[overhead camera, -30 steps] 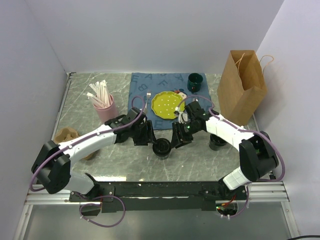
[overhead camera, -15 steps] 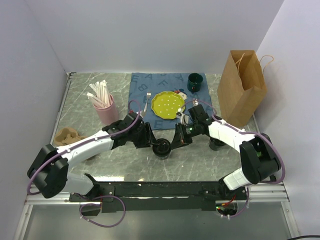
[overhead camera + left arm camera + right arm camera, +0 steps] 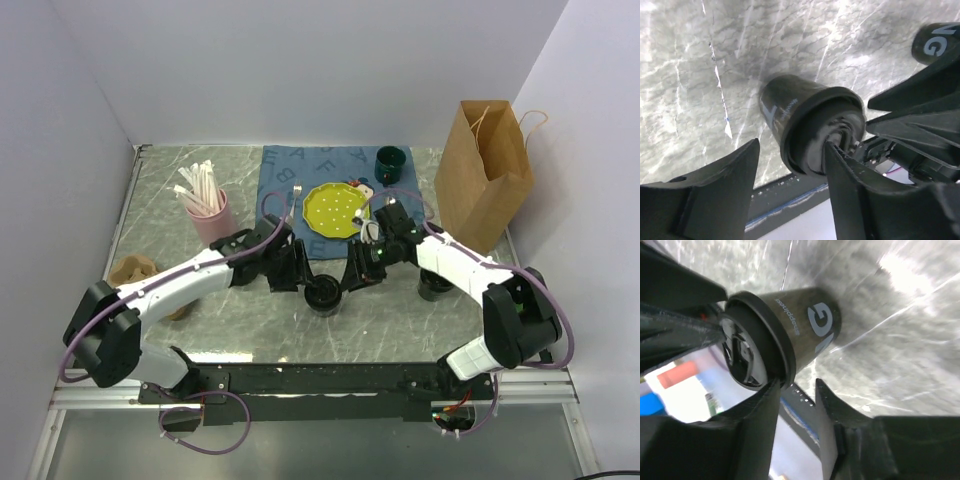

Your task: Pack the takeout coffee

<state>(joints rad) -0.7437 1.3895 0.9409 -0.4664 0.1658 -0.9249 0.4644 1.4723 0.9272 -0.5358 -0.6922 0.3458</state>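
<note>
- The takeout coffee [image 3: 323, 296] is standing upright, lid on, on the marble table [image 3: 240, 330], just on the arm-base side of the yellow plate [image 3: 337, 210]
- The left gripper [image 3: 304, 280] is sitting low at the cup, below and slightly left of the plate, with its jaws spread wide
- In the left wrist view one finger [image 3: 850, 190] is touching the lid top, while bare marble is showing between the other finger and the cup
- The right gripper [image 3: 347, 281] is sitting just below the plate, its jaws parted by a narrow gap and pinching nothing
- One right finger [image 3: 760, 425] is touching the lid rim
- A blue cloth [image 3: 285, 170] is lying under the plate, with a pink cup of straws [image 3: 210, 215] to the plate's left and a brown paper bag [image 3: 485, 180] to its right
</note>
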